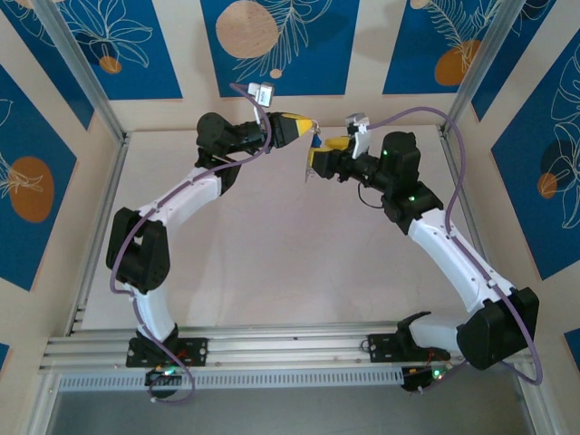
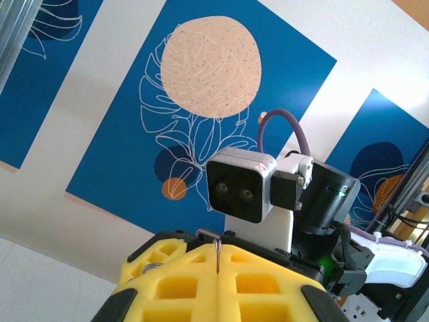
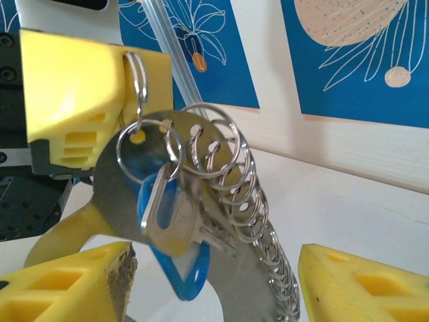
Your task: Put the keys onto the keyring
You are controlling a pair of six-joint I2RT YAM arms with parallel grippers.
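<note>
Now the left gripper [image 2: 218,258] is clamped on the keyring's [image 3: 107,194] top loop [image 3: 137,74], key [image 3: 167,215] dangling, seemingly threaded, between the right gripper's [image 3: 218,285] spread fingers [image 3: 362,282], so close those carelessly and the bunch swings or tugs free of that thin pinch.

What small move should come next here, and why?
Probably close the right gripper on the key to steady it: its fingers stand open either side, while the left gripper pinches a ring from which key and keyring dangle loose.
</note>
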